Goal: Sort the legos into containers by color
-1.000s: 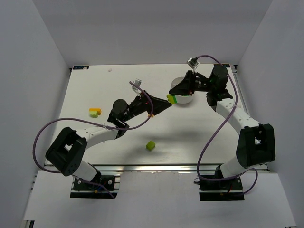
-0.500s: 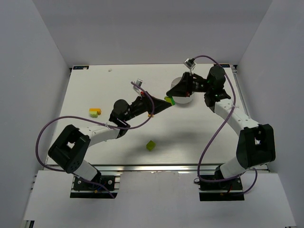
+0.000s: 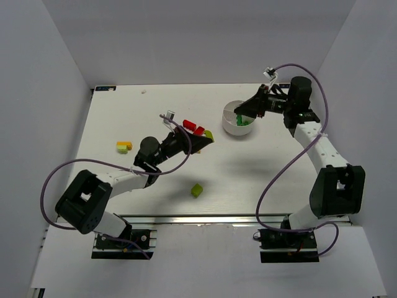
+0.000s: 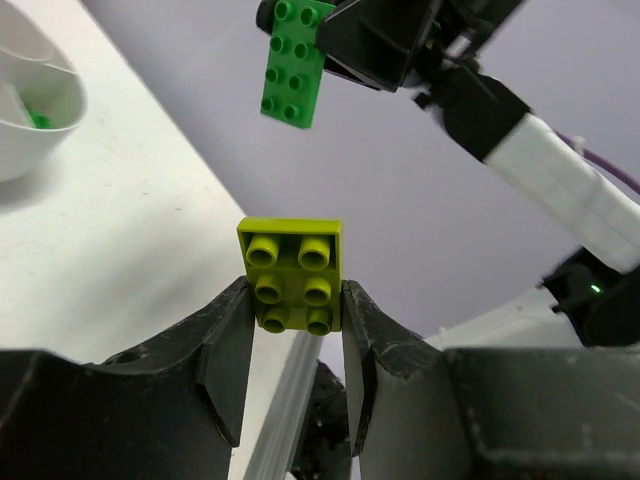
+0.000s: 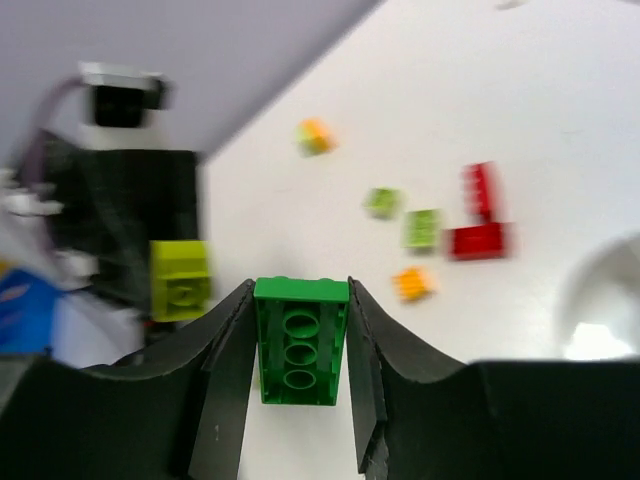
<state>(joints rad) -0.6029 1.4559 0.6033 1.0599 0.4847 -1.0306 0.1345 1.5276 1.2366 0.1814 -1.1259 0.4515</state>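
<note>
My left gripper (image 3: 206, 138) is shut on a yellow-green brick (image 4: 292, 275) and holds it above the table, left of the white dish (image 3: 228, 124). My right gripper (image 3: 240, 115) is shut on a dark green brick (image 5: 300, 342) and holds it over the dish. From the left wrist view that green brick (image 4: 293, 62) hangs above and apart from the yellow-green one. The dish (image 4: 40, 85) has something green inside. Two red bricks (image 3: 193, 128) lie on the table beside my left gripper.
A yellow-green brick (image 3: 196, 190) lies near the front middle. A yellow and orange brick (image 3: 124, 146) lies at the left. The right wrist view shows a small orange brick (image 5: 413, 283) and two light green bricks (image 5: 422, 228) near the red ones (image 5: 480, 215).
The two grippers were close together left of the dish. They have drawn apart: the left went back left with the yellow-green brick, the right went right over the dish with the green one.
</note>
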